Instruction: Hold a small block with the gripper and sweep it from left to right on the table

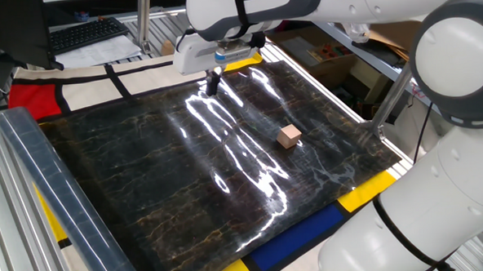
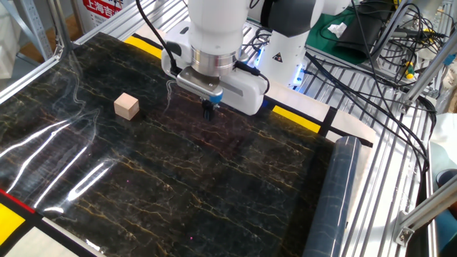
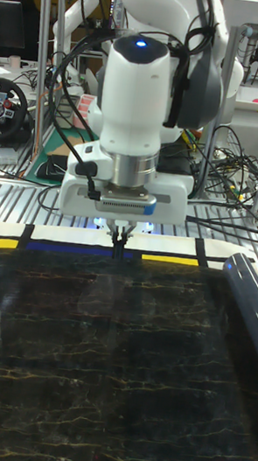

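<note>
Table (image 1: 145,180): I see a glossy black marble-patterned sheet with thin brownish veins and white glare streaks.
Border panels (image 1: 36,95): I see red and white at upper left, yellow and blue along the bottom edge of the frame.
Small block (image 1: 289,136): I see plain light tan wood, right of centre.
Gripper (image 2: 208,109): I see dark fingers under a white-grey housing.
Arm (image 3: 138,82): I see white with grey bands and one small blue light.
</note>
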Controlling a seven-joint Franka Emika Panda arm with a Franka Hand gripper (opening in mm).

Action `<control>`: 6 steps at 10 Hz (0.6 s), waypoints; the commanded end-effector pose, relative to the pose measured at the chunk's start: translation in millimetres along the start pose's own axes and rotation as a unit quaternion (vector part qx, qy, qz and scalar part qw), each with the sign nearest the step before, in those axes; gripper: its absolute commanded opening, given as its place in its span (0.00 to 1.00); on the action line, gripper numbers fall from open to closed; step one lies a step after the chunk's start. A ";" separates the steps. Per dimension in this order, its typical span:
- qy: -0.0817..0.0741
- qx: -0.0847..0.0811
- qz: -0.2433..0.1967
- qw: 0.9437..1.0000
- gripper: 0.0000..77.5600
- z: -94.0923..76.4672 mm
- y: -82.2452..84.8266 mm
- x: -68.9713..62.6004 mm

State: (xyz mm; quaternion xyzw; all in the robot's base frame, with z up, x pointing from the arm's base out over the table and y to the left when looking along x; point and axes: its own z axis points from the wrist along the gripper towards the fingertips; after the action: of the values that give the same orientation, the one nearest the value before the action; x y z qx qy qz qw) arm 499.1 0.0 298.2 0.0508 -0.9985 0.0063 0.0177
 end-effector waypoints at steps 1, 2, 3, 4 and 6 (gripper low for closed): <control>0.014 0.008 -0.047 0.999 0.00 -0.5 -0.1 -0.3; 0.015 0.008 -0.047 0.999 0.00 -0.5 -0.1 -0.3; 0.015 0.008 -0.047 0.999 0.00 -0.4 -0.1 -0.2; 0.016 0.008 -0.047 0.999 0.00 -0.1 0.0 0.1; 0.015 0.008 -0.044 0.999 0.00 0.9 -0.9 0.1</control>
State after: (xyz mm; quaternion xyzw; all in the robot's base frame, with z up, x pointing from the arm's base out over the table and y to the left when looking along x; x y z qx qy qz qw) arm 498.5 0.2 297.0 0.0974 -0.9946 0.0137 0.0343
